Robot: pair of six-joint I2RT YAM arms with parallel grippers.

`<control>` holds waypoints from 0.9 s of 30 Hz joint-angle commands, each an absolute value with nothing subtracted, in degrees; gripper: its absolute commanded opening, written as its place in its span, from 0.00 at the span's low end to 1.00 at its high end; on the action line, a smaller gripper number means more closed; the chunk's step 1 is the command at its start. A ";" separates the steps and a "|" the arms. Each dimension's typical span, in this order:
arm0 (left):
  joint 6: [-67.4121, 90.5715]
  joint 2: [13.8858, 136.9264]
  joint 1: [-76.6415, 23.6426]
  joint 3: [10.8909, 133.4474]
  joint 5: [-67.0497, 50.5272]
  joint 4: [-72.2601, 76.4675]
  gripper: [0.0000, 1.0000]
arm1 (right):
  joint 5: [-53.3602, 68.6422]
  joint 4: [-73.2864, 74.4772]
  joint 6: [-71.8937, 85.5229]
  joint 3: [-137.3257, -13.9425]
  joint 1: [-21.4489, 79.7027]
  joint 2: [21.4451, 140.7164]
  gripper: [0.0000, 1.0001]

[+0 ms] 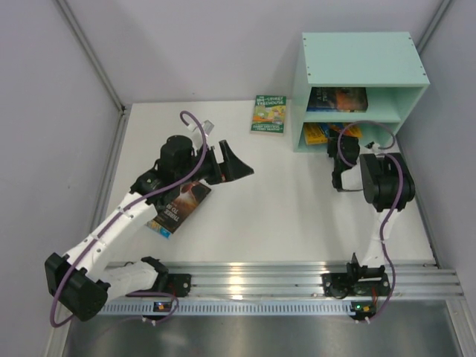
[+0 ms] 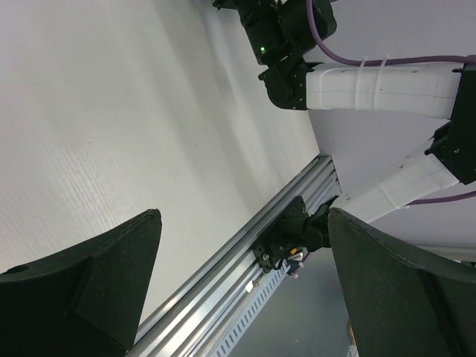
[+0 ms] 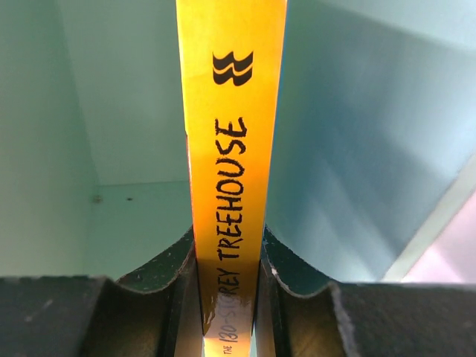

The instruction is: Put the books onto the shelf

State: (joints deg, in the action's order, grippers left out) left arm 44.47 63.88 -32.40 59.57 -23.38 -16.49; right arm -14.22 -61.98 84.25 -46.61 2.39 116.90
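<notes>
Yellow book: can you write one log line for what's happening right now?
right gripper: shut on yellow book, inside shelf | left gripper: open, empty | green book: on table

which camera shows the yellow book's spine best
Right wrist: the yellow book is close up, its spine title readable, pinched between the right arm's jaws inside the shelf. Top external shows only a bit of yellow at the lower compartment. Left wrist shows none of it.

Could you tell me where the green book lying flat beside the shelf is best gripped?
Probably its near edge, with the left gripper coming down from the arms' side. The green book lies flat on the table, cover up, apart from the shelf, so only its thin edges offer a pinch.
</notes>
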 commanded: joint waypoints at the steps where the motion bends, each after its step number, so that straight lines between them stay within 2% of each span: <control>1: 44.65 62.40 -32.52 59.15 -24.00 -12.31 0.98 | -14.24 -55.31 85.25 -52.81 4.39 115.75 0.11; 7: 44.74 61.79 -32.52 59.33 -23.73 -12.22 0.98 | -13.45 -47.20 86.74 -53.61 5.10 114.52 0.22; 11: 44.82 61.52 -32.61 59.33 -24.08 -12.39 0.98 | -11.26 -40.71 85.96 -55.10 5.45 113.38 0.41; 12: 45.00 61.52 -32.52 59.33 -24.17 -12.39 0.98 | -10.82 -37.30 85.78 -55.80 5.45 113.12 0.43; 17: 45.17 60.65 -32.61 58.63 -23.82 -12.39 0.98 | -7.13 -32.18 84.73 -56.16 4.92 111.71 0.47; 27: 46.06 60.29 -32.52 57.22 -24.43 -10.90 0.98 | -2.55 -23.12 81.39 -58.36 4.48 110.39 0.48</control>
